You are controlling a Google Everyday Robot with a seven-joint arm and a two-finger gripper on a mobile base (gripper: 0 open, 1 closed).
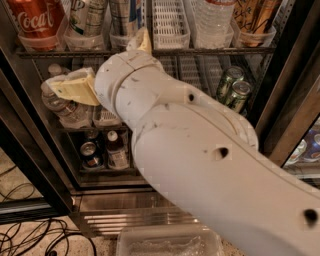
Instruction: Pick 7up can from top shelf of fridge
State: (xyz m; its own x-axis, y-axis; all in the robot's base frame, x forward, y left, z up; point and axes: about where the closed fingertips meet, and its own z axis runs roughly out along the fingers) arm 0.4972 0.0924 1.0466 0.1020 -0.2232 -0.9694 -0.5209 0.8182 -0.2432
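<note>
The 7up can (86, 15), silver-white with green print, stands in the second lane from the left on the top shelf (225, 50) of the fridge (30, 165); its top is cut off by the frame edge. My gripper (95, 60) is just below and in front of that shelf, under the can. Its yellowish fingers are spread apart: one (70, 88) points left over the second shelf, the other (143, 41) points up at the top shelf's front edge. It holds nothing. My big white arm hides the middle of the fridge.
On the top shelf: a red Coca-Cola can (37, 20) at the left, a silver-blue can (125, 17), an empty white lane (170, 20), a water bottle (212, 20), a golden can (255, 17). Green cans (232, 87) and water bottles (65, 107) stand below. Cables (30, 235) lie on the floor.
</note>
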